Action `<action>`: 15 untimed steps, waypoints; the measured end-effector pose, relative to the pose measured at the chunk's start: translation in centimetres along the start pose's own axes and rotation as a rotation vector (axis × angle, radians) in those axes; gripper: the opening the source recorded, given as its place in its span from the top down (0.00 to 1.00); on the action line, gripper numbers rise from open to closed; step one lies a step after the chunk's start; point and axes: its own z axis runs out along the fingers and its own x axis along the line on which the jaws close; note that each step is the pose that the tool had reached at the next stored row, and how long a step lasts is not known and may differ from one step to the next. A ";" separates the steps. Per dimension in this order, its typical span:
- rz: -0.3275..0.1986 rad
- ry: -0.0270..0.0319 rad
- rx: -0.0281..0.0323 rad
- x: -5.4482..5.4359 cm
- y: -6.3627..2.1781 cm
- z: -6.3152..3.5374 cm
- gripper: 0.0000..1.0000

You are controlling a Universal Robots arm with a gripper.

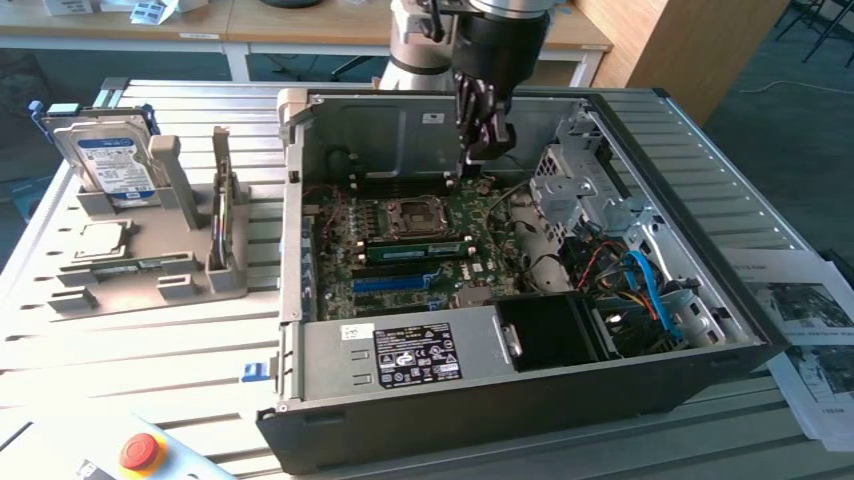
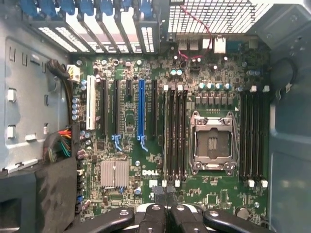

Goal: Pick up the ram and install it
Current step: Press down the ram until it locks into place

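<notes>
The jaws are seen pressed shut, fingertips (image 2: 156,211) together, and no green stick can be made out between them. They are held up inside the open computer case (image 1: 534,405), above the motherboard (image 1: 497,215), hung from the dark arm (image 1: 501,40) that reaches in from the far side. In the wrist view the fingertips are lined up with one end of the bank of long black memory slots (image 2: 176,136) beside the processor socket (image 1: 407,213).

The ram (image 1: 416,250) is seen standing on edge in a motherboard slot, between the socket and the blue expansion slot (image 1: 400,282), well below the jaws and apart from them. Whether its latches are closed cannot be told.

Nearer, the power supply (image 1: 400,355) with its black label is mounted along the case's near wall. Blue cables (image 1: 647,285) are bundled by the drive bays on the exterior view's right.

Outside the case, on the exterior view's left, a grey fixture (image 1: 134,298) is set on the desk (image 1: 147,350). A blue-labelled hard drive (image 1: 111,165) is stood upright in it and a square silver processor chip (image 1: 100,240) is laid flat nearer. A thin greenish strip (image 1: 130,266) is lodged just in front of the chip, and what it is cannot be told. A red button (image 1: 140,452) is seen at the near edge, and printed papers (image 1: 807,325) are spread on the far right.
</notes>
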 end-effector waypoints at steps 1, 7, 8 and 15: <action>0.000 0.0000 -0.0009 0.0 -0.17 0.00 0.90; 0.000 0.0001 -0.0073 0.1 -1.33 0.00 0.90; 0.000 0.0000 -0.0089 0.1 -1.55 0.00 0.90; -0.001 0.0001 -0.0164 0.3 -2.98 0.01 0.90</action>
